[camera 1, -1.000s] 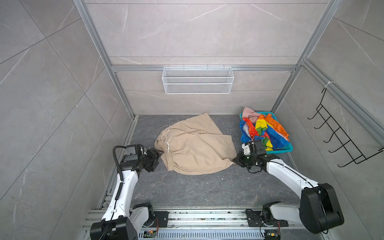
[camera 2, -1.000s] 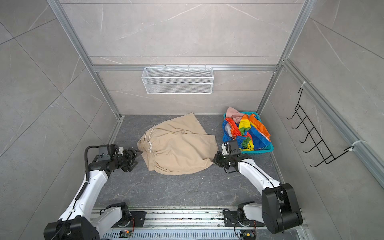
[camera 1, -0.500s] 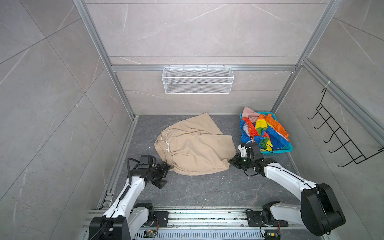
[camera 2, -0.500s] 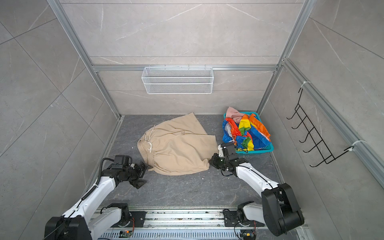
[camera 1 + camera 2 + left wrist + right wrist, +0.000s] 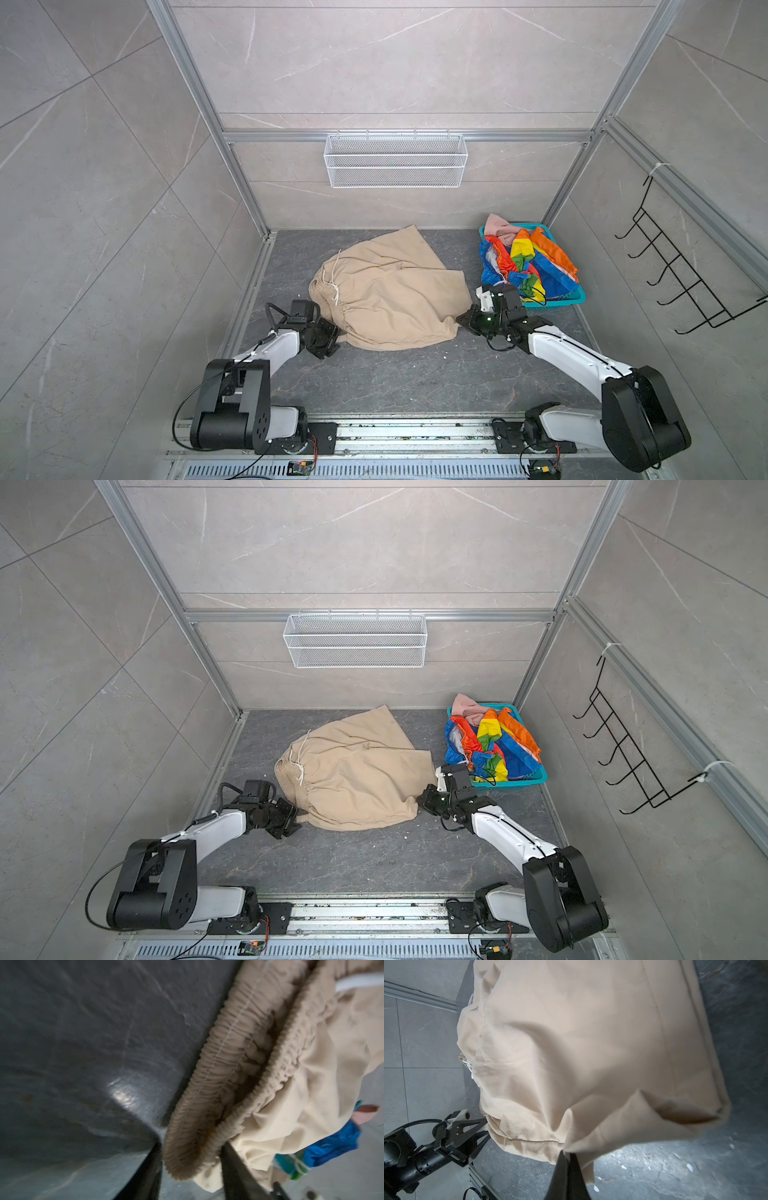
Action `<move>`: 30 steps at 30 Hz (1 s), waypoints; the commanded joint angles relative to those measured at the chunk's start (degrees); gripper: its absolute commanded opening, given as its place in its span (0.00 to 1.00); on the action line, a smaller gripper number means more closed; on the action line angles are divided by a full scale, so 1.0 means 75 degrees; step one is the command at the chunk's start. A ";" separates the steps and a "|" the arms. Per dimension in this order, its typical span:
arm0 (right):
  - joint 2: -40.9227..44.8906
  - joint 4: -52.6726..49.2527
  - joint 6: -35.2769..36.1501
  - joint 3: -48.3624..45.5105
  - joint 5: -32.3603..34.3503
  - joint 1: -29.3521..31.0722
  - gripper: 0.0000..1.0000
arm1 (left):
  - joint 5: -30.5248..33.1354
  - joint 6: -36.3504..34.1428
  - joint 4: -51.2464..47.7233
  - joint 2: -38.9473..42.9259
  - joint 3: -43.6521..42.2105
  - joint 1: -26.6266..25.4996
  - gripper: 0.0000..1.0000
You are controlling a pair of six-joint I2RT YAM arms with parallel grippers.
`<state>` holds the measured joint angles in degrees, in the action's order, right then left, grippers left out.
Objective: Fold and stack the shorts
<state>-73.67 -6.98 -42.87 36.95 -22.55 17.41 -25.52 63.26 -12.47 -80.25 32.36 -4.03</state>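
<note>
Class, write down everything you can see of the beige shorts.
The beige shorts are soft, matte cloth, lying rumpled and unfolded on the dark floor. The gathered elastic waistband has a white drawstring. The jaws of the left gripper flank the waistband; the right gripper pinches a leg-hem corner.

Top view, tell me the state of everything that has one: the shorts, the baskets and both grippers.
teal basket: upright, full
beige shorts: spread on the floor, unfolded
rainbow-striped shorts: crumpled in the teal basket
pink shorts: bunched at the basket's far end
wire basket: on the wall, empty
left gripper: astride the beige shorts' waistband, grip unclear
right gripper: shut on the beige shorts' hem corner
</note>
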 commanded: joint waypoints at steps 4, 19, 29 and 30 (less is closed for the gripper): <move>-0.0103 0.0149 -0.0076 -0.0027 -0.0042 0.0069 0.00 | -0.0037 -0.0857 -0.0191 -0.0400 0.0963 0.0189 0.03; -0.0501 0.0099 -0.0216 -0.0448 0.0363 0.0939 0.00 | -0.0413 -0.2212 -0.2230 -0.0668 0.3394 0.1835 0.00; -0.0225 -0.0800 -0.0075 -0.0730 0.0508 0.2120 0.03 | -0.0231 -0.2016 -0.1545 0.0502 0.1281 0.2958 0.00; -0.0127 -0.1028 -0.0038 -0.0626 0.0574 0.2224 0.06 | -0.0235 -0.2033 -0.1535 0.0585 0.1225 0.3066 0.00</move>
<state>-77.01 -8.56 -43.92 31.16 -20.08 32.38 -28.56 48.58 -25.85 -80.01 42.02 16.78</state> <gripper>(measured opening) 0.054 0.058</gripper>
